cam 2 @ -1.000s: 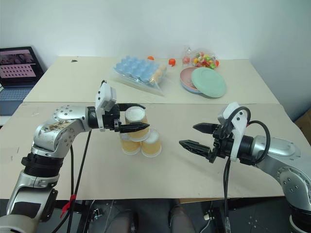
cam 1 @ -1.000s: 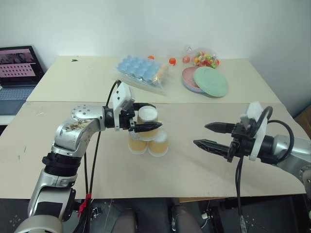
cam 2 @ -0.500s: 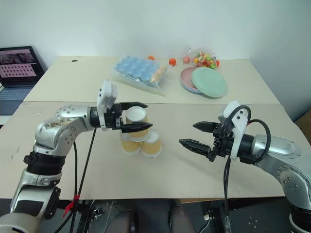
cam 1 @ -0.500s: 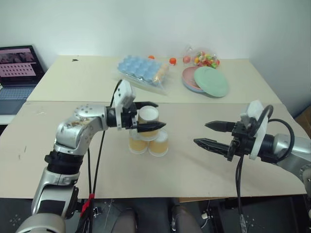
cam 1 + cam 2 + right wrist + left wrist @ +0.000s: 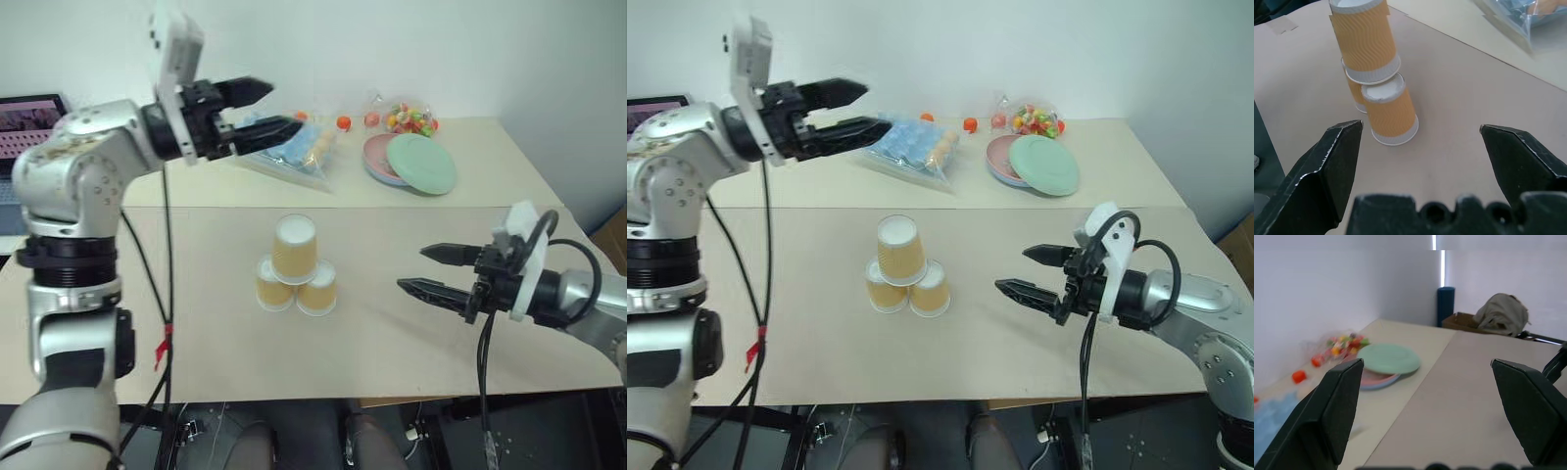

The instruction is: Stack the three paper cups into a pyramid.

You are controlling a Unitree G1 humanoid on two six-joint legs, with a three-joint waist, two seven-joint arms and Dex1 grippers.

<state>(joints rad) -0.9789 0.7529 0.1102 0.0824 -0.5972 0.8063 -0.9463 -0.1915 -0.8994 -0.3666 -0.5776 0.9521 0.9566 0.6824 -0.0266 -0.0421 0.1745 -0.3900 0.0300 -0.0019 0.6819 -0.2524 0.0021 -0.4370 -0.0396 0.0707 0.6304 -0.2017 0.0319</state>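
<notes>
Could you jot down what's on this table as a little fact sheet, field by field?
Cups: three paper cups upside down, two side by side, one resting across their tops
Pyramid: built
Left gripper: open, empty, raised above the far table
Right gripper: open, empty, to the right of the cups, pointing at them
Plates: green plate on a pink plate, far table
Other items: blue egg tray in plastic, bag of coloured sweets
Surface: beige table

The three paper cups have matt orange sides ribbed in fine waves, with smooth white rims and bases. My table is a dull, smooth beige board. My fingers look like matt black plastic, faintly grainy along the edges.
</notes>
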